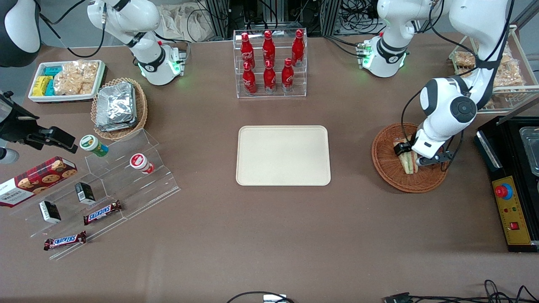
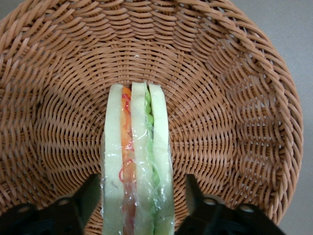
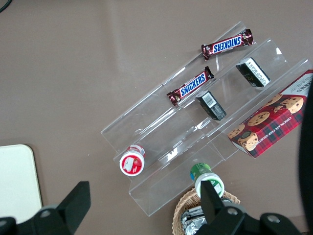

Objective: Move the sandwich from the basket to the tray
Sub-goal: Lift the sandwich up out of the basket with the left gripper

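Left wrist view, close: sandwich [image 2: 137, 161] stands on edge in the basket [image 2: 234, 98], three white bread slices with an orange-red layer and a green layer between, clear wrap over all. The tool [image 2: 139, 205] straddles it, fingers [image 2: 88, 198] spread, one on each side of the sandwich; a sliver of basket weave shows between each finger and the wrap, so no pinch.

Front view shows none of that gap. There the tool [image 1: 410, 158] hangs over the basket [image 1: 385, 162], the arm's wrist covering much of the basket; only part of the sandwich [image 1: 407, 163] shows below the wrist.

Containers, placed from the tray [image 1: 283, 155]:
- Tray lies flat mid-bench [image 1: 269, 235], nothing on it.
- Basket sits beside the tray, toward the working arm's end, well apart from it; holds the one sandwich.
- Clear rack of red bottles [image 1: 269, 57] stands farther from the front camera than the tray.
- Tan basket with foil packets [image 1: 118, 107] lies toward the parked arm's end.
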Robot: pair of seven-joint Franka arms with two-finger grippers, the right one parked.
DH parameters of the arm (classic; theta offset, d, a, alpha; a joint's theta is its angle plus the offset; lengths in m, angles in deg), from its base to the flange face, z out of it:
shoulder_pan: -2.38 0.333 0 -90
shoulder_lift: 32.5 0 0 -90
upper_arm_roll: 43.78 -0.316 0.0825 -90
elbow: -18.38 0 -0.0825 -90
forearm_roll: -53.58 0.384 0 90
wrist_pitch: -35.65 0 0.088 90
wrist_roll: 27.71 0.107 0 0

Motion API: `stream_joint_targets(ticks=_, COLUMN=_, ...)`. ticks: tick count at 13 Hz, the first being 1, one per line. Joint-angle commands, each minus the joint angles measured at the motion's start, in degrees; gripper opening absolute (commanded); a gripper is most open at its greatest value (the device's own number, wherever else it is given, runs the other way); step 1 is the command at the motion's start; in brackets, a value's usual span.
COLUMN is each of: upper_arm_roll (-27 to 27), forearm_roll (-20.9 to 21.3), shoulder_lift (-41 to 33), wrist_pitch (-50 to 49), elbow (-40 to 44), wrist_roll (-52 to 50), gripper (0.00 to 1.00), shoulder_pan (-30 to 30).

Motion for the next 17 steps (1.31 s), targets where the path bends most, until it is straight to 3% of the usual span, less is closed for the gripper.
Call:
stream_joint_targets(ticks=1, upper_arm_roll=-0.01, forearm_roll=0.18, shoulder_lift=-0.63, wrist_pitch=1.52, elbow=-1.05, wrist_roll=-0.4, gripper=0.0, shoulder_pan=-0.44)
stream_joint_targets(ticks=4, upper_arm_roll=-0.01, forearm_roll=0.18, shoulder_lift=-3.59, wrist_pitch=-1.01, elbow=-0.44, wrist_roll=0.65, gripper=0.0, shoulder_pan=-0.27)
stream_joint_targets(ticks=7, upper_arm_roll=0.16, forearm_roll=0.18, shoulder_lift=-14.65, wrist_pitch=-15.32, elbow=2.28, wrist_roll=1.0, gripper=0.0, shoulder_pan=-0.44)
stream_joint_targets(ticks=9, upper_arm_roll=-0.01, forearm_roll=0.44, shoulder_lift=-19.77, wrist_pitch=-25.58, elbow=8.31, wrist_roll=4.32, gripper=0.0, shoulder_pan=-0.44)
stream_joint_targets(ticks=11, upper_arm_roll=-0.02, forearm_roll=0.26, shoulder_lift=-18.75, wrist_pitch=-43.04, elbow=23.39, wrist_roll=6.01, gripper=0.0, shoulder_pan=-0.36)
stream_joint_targets(ticks=13, upper_arm_roll=-0.01, forearm_roll=0.35, shoulder_lift=-15.32, wrist_pitch=-53.98, elbow=36.16, wrist_roll=6.54, gripper=0.0, shoulder_pan=-0.36)
stream_joint_targets(ticks=15, upper_arm_roll=0.07, forearm_roll=0.35, shoulder_lift=-12.33, wrist_pitch=-58.84, elbow=42.78, wrist_roll=7.59, gripper=0.0, shoulder_pan=-0.44)
stream_joint_targets(ticks=17, upper_arm_roll=0.07, forearm_roll=0.35, shoulder_lift=-12.14, wrist_pitch=-58.95, elbow=43.33, wrist_roll=7.6, gripper=0.0, shoulder_pan=-0.44)
